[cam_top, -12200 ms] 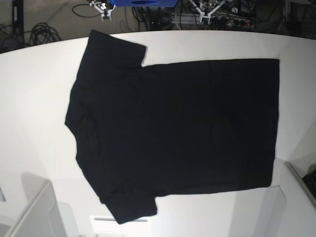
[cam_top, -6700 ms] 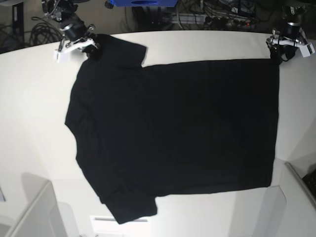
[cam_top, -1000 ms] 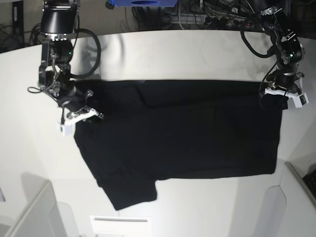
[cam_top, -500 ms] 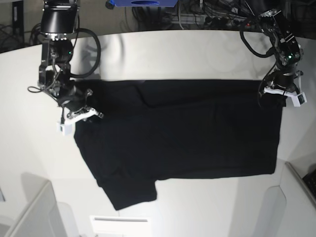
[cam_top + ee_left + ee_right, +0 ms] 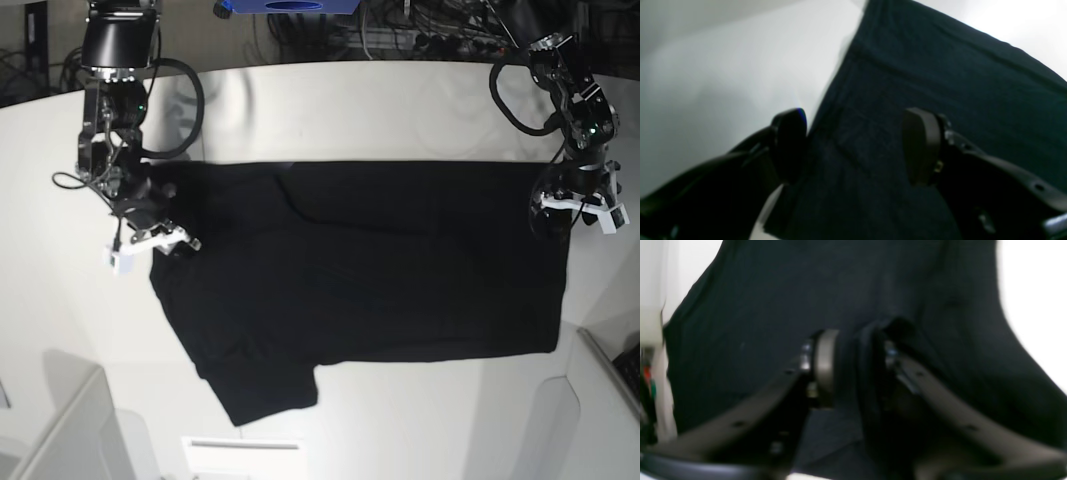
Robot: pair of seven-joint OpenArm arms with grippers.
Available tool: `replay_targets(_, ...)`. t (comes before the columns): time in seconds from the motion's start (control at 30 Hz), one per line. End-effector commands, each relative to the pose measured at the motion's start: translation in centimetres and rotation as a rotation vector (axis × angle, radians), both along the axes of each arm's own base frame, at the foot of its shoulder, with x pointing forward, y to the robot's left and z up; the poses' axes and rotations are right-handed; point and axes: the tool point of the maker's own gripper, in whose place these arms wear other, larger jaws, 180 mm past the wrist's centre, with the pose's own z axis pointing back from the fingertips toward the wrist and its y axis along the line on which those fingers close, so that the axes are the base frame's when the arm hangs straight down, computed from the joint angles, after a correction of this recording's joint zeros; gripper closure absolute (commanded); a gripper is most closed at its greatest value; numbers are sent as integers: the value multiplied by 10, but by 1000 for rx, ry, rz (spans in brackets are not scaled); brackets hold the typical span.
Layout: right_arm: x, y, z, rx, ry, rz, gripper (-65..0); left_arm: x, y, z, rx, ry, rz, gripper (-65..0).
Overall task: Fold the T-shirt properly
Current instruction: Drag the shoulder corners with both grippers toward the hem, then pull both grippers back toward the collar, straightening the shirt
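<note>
Left gripper (image 5: pixel 853 146) and right gripper (image 5: pixel 848 368): black curved fingers, round pads, small screws; black cabled arms, white tips.

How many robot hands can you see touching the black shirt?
0. The right gripper hovers over the large black cloth T-shirt at its left edge in the base view. The left gripper hovers over its right edge, open.

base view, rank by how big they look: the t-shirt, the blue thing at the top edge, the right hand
1. T-shirt, by far the largest.
2. Right hand.
3. Blue object, looks smallest; it is cut off by the frame edge.
</note>
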Motion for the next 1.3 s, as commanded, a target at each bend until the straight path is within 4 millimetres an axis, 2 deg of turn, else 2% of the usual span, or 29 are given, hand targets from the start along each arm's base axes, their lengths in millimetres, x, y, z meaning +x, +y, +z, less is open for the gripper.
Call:
replay_targets(0.0,12,-10,16,-13,-50,-29,-255,6,6,17,27,-51,-1,-439)
replay_targets(0.07,12,-18,16,-22,-50,-71,-273,3,7,16,28,-44,2,-443)
replay_targets(0.17,7,-38,21,-71,-70,-128,-278,-16,23,14,39,-29,46,-443)
replay_targets(0.2,6,-41,27,-84,-92,-147,-279,-19,27,16,45,-31,58,-443)
replay_targets(0.3,-6,-52,46,-132,-144,-179,-281,-45,44,18,72,-11,109,-436)
replay_targets(0.37,-16,-49,56,-139,-164,-181,-282,-60,56,26,100,-12,134,-434)
replay_targets(0.43,-33,-46,60,-140,-156,-189,-297,-72,57,29,122,-2,104,-434)
replay_targets(0.57,-69,-40,47,-101,-67,-279,-321,-98,62,25,60,-29,118,-434)
replay_targets(0.7,-94,-25,31,-43,-6,-316,-374,-116,64,7,-29,-23,152,-434)
replay_targets(0.77,-105,-19,24,-26,25,-327,-410,-120,65,-1,-58,-17,166,-434)
replay_targets(0.9,-124,-16,15,-19,43,-355,-428,-120,64,-9,-82,-13,177,-434)
replay_targets(1.07,-134,-17,20,-59,-65,-351,-428,-101,52,-11,-99,-24,138,-434)
replay_targets(1.17,-133,-17,23,-63,-91,-337,-428,-83,41,-11,-112,-41,103,-434)
replay_targets(1.27,-131,-13,24,-53,-112,-307,-426,-70,34,-19,-147,-46,95,-434)
